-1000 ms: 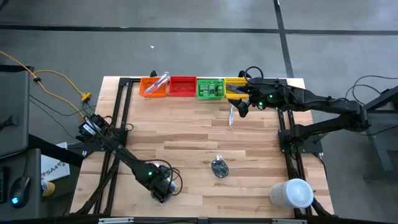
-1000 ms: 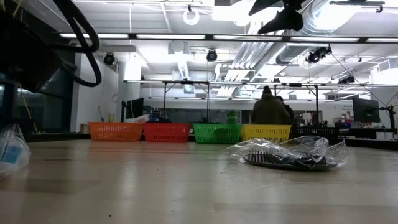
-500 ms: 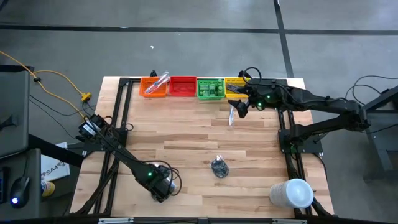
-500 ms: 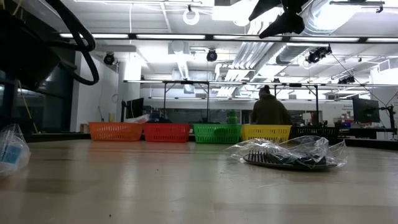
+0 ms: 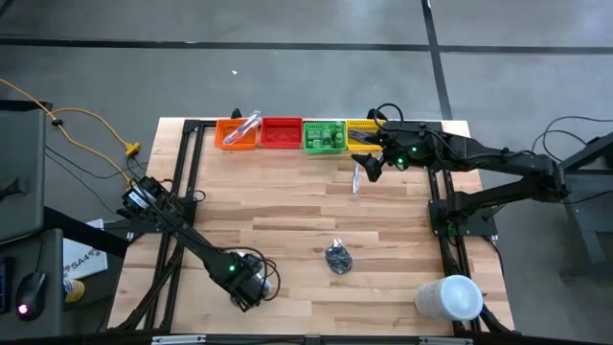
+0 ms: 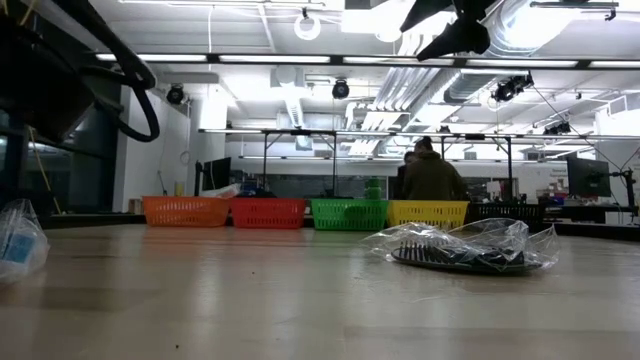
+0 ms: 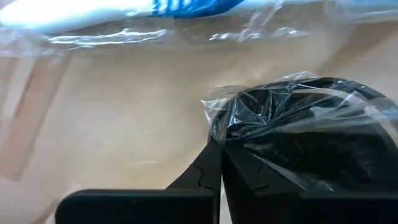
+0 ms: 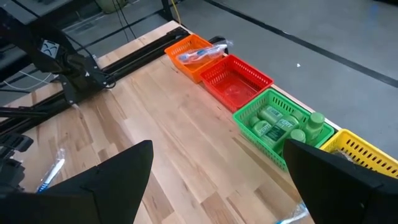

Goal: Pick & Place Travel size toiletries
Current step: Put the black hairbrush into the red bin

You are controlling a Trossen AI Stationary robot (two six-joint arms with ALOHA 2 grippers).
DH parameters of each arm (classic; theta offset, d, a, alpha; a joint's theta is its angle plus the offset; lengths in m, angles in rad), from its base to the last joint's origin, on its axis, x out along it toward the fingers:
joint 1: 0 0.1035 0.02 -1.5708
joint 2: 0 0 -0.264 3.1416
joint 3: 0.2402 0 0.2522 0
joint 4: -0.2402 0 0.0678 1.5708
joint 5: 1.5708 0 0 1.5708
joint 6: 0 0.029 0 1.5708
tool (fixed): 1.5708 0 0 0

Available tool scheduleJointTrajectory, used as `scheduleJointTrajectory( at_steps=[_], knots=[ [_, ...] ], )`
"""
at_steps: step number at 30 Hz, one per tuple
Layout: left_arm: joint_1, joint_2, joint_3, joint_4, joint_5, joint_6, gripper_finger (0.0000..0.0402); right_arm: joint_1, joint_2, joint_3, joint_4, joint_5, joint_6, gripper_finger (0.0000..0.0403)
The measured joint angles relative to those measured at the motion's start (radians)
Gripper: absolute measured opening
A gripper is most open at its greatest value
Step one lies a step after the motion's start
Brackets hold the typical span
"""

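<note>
My left gripper (image 5: 251,286) sits low near the table's near edge and is shut at the edge of the clear wrap of a black rounded item. The clear wrap of a white-blue toothbrush (image 7: 155,9) also shows at the low view's left edge (image 6: 15,245). My right gripper (image 5: 369,165) is open, high above the table in front of the yellow bin, its fingers wide apart (image 8: 217,186). A small clear-wrapped item (image 5: 356,177) shows just beside it; whether it touches a finger I cannot tell. A dark comb in a clear bag (image 6: 465,250) lies flat on the table's middle (image 5: 337,257). My left gripper has its two shut fingers at an edge of the black item's clear wrap (image 7: 214,124). Crumpled film lies over one finger (image 7: 298,124). The toothbrush itself lies beyond the fingertips, across them. Whether it is off the table I cannot tell.
Along the far edge stand an orange bin (image 5: 238,134) with a wrapped toothbrush, a red bin (image 5: 282,133), a green bin (image 5: 324,136) with green bottles and a yellow bin (image 5: 362,127). A large white cylinder (image 5: 450,297) stands at the near right corner. Bare wood lies between.
</note>
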Motion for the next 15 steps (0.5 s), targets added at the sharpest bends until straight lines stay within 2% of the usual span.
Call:
scheduleJointTrajectory(
  at_steps=[5, 15],
  knots=[
    [0.0, 0.002, 0.047, -0.089, 0.0, 0.041, 0.0001, 0.0, 0.0, 0.0, -0.001, 0.0, 0.0, 0.0354],
    [0.001, -0.063, 0.135, -0.301, -0.071, 0.07, 0.0, 0.0, 0.0, 0.0, -0.006, 0.0, 0.0, 0.0354]
  ],
)
